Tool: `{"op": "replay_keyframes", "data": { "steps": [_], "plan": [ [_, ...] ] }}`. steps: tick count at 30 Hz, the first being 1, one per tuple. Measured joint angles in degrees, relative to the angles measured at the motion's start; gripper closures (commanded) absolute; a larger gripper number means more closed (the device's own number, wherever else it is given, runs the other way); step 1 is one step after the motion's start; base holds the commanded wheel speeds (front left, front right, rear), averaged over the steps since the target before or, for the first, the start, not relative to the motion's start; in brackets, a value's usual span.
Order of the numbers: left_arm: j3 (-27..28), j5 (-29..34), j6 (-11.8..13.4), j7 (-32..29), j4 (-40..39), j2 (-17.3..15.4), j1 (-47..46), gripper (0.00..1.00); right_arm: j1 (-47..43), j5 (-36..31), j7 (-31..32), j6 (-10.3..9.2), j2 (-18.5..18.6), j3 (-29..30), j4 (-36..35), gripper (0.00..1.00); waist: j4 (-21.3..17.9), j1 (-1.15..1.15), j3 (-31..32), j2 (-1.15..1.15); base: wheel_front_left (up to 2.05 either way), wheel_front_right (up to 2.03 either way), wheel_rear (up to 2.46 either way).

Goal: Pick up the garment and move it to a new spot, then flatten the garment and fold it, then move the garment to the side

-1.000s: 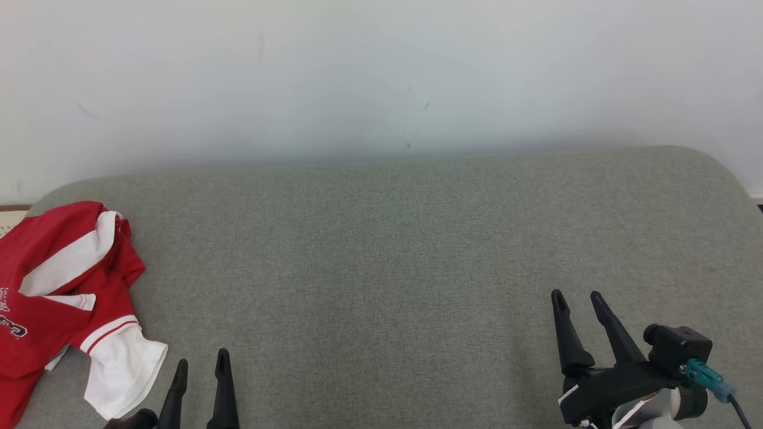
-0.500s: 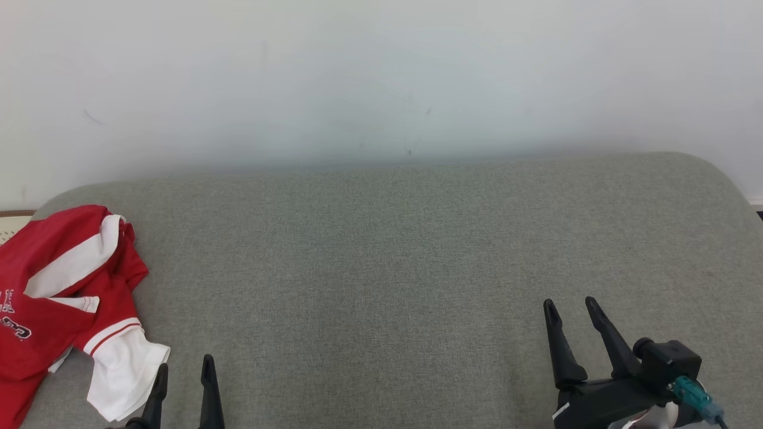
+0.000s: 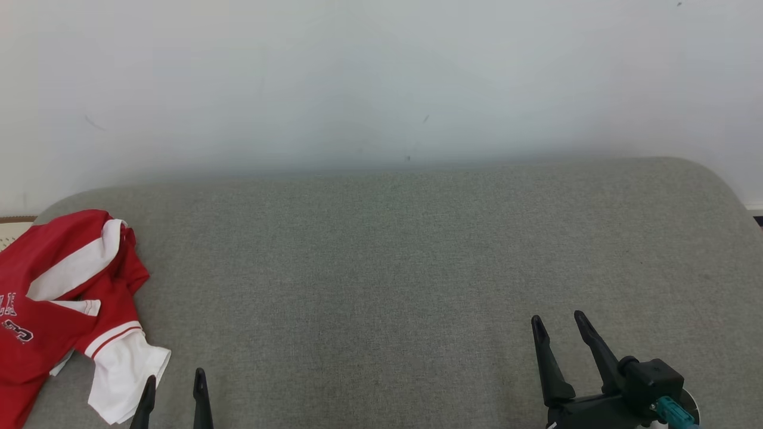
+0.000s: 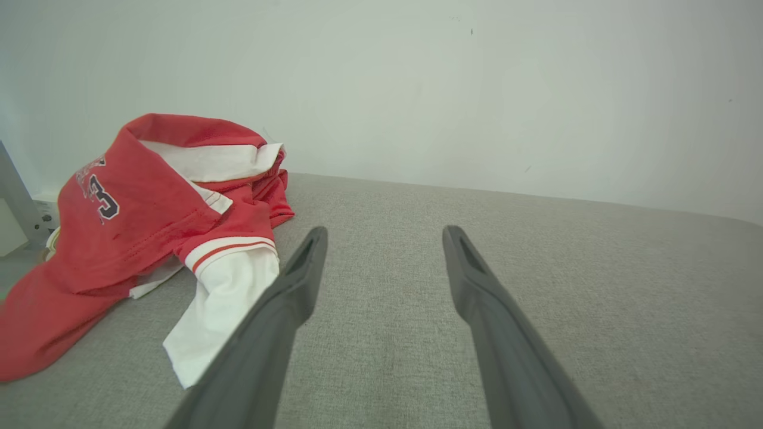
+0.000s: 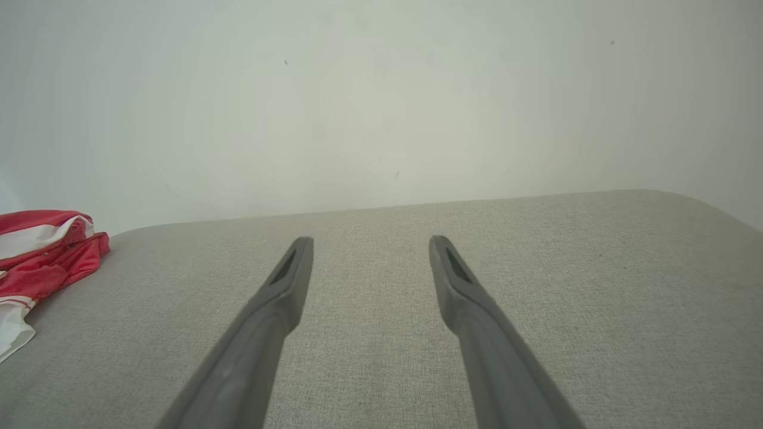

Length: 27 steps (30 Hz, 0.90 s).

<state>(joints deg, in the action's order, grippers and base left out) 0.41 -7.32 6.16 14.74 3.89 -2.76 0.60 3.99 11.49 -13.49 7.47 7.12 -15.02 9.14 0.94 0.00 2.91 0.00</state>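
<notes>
Item, far left: red-and-white jersey point(image 3: 53, 333), short-sleeved, with dark lettering and a numeral 3 on the chest. It lies crumpled at the left end of the grey woven cushion point(image 3: 381, 268), outside and to the left of the jaws of the left gripper point(image 4: 384, 238), and is not held. It is judged to be the task's garment, untouched, so the pick-up has not begun. Item: white sleeve point(image 4: 223, 298) with a red-striped cuff, spilling from the heap toward those jaws. Its hem lies just beside the outer face of the nearer finger; whether it touches cannot be told. It is judged the handiest loose edge to pinch. Item: left gripper, fingers spread wide with only bare seat fabric between them, held low, presumably ready to swing onto the sleeve. Item: cushion, a broad bare stretch between the two grippers and a likely new spot for laying the jersey flat. Item: right gripper point(image 3: 558, 320), jaws likewise apart and empty, well apart from the jersey, judged idle until spreading needs a second hold. Item: teal plug point(image 3: 670, 410) at its wrist, behind the jaws. Backing: pale wall point(image 3: 381, 77), ahead of both pairs of fingertips.
</notes>
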Motion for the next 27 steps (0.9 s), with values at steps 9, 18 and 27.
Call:
{"op": "replay_keyframes", "data": {
  "steps": [9,18,27],
  "plan": [
    [1.18,3.59,0.33,0.02,-1.53,-0.02,1.76,0.00,-1.16,-2.80,-1.22,0.00,-0.94,0.98,-0.44,0.00,-0.02,0.00,0.32,0.00,0.00,0.00,0.00],
    [1.56,4.50,0.47,0.03,-1.98,-0.03,2.16,0.00,-1.54,-3.79,-1.66,0.00,-1.58,1.77,0.21,0.00,-0.15,0.00,0.36,0.00,0.00,0.00,0.00],
    [1.58,4.49,0.47,0.03,-2.01,-0.03,2.35,0.00,-1.60,-3.79,-1.59,0.00,-2.04,2.31,0.63,0.00,-0.32,0.00,0.22,0.00,0.00,0.00,0.00]
  ]
}}
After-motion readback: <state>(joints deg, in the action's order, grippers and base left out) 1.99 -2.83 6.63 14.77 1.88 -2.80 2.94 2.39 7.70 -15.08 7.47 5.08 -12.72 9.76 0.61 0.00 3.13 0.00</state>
